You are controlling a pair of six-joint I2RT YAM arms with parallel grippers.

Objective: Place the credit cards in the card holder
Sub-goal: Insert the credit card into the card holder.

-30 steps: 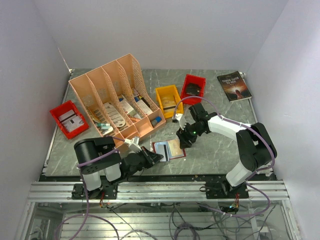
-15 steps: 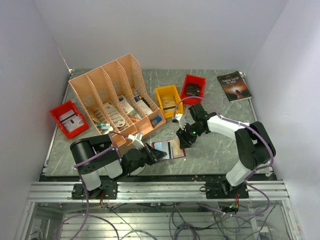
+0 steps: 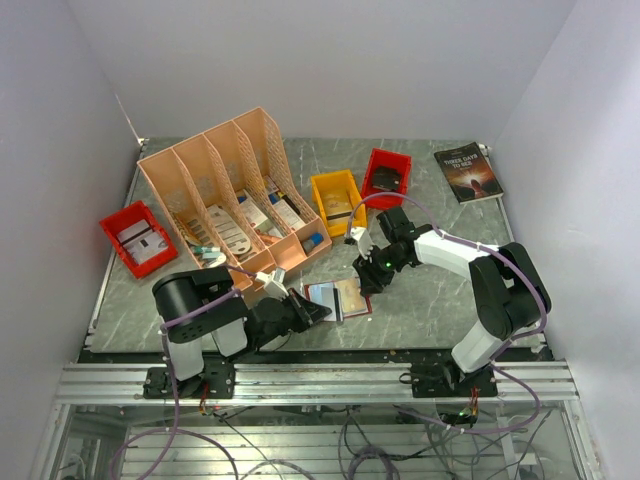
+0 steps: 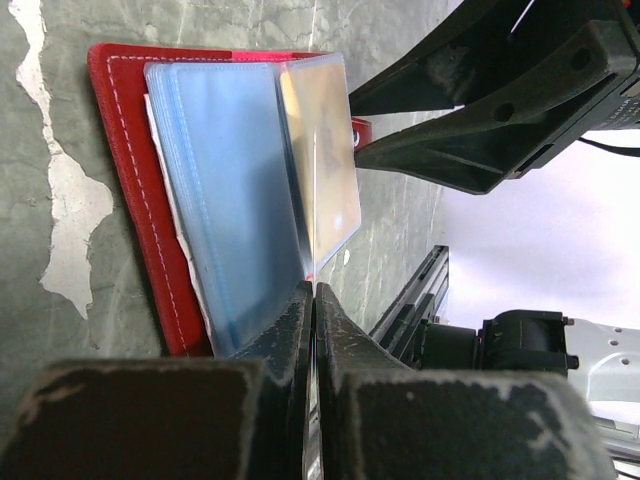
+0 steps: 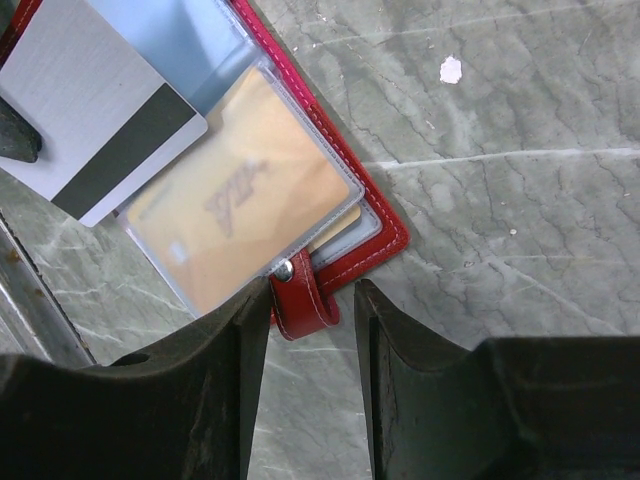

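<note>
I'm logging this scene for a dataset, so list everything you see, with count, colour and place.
card holder: one, red, open, table's near centre
grey card: one, grey with black stripe, at the holder's left half
orange card: one, orange-yellow, inside a clear pocket
file organiser: one, peach, four slots with assorted small items, back left
red bins: two, one far left, one back centre
yellow bin: one, back centre, beside a red bin
book: one, dark, back right
table: one, grey marble
left tool: shut on the grey card
right tool: open, astride the holder's snap tab
</note>
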